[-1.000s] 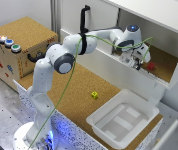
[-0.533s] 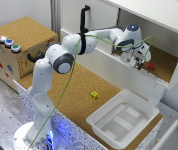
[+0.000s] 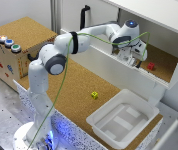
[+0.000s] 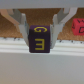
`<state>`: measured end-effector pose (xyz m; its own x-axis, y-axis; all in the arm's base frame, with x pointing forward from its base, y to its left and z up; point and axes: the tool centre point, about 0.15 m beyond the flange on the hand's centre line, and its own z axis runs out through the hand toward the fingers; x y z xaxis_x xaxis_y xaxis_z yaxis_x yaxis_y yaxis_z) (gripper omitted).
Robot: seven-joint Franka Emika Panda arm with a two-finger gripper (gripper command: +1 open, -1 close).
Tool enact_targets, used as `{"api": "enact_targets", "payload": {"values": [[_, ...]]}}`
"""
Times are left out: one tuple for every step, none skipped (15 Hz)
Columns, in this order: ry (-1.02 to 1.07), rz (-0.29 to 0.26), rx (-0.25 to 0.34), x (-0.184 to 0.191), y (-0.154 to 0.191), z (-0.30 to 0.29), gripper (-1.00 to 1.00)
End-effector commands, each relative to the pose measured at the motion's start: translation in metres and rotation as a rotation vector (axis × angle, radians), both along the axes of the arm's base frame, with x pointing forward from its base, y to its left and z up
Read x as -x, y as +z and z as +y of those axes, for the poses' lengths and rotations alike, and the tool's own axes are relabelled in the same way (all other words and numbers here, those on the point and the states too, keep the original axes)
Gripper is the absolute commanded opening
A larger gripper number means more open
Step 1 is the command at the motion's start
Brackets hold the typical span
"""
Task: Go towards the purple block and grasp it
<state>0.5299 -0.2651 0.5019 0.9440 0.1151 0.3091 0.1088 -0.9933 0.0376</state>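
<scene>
Since the earlier frames the arm has drawn back and up; gripper (image 3: 130,59) remains inside the shelf opening. Purple block (image 4: 41,40) sits between the two fingers (image 4: 21,27), letters facing the wrist camera; pads touch both of its sides, pinching it. Red block (image 3: 151,66) lies on the shelf cork at 3 o'clock of the gripper. White tray (image 3: 101,120) holds nothing. Yellow block (image 3: 94,94) rests on the cork table. The exterior view hides the purple block behind the hand.

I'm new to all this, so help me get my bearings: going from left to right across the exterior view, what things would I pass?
Wooden box with coloured buttons → robot base → yellow block → white tray → red block.
</scene>
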Motion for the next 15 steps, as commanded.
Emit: {"api": "enact_targets", "payload": {"values": [[0.112,-0.087,0.019,0.077,-0.036,0.024,-1.0],[0.122,-0.086,0.033,0.084,-0.042,0.026,-1.0],[0.136,-0.083,0.054,0.095,-0.05,0.029,-1.0],[0.147,-0.07,0.041,0.105,-0.059,0.03,-1.0],[0.157,-0.061,0.051,0.115,-0.067,0.033,-1.0],[0.156,-0.053,0.047,0.122,-0.073,0.034,-1.0],[0.161,-0.031,0.041,0.129,-0.083,0.038,-1.0],[0.174,0.0,0.039,0.136,-0.094,0.045,-1.0],[0.174,0.02,0.045,0.14,-0.1,0.049,-1.0],[0.184,0.069,0.037,0.146,-0.111,0.058,-1.0],[0.193,0.105,0.057,0.15,-0.117,0.069,-1.0],[0.18,0.125,0.075,0.152,-0.119,0.079,-1.0],[0.152,0.135,0.067,0.154,-0.119,0.087,-1.0],[0.113,0.156,-0.013,0.155,-0.122,0.093,-1.0],[0.059,0.167,-0.04,0.157,-0.125,0.098,-1.0]]}}
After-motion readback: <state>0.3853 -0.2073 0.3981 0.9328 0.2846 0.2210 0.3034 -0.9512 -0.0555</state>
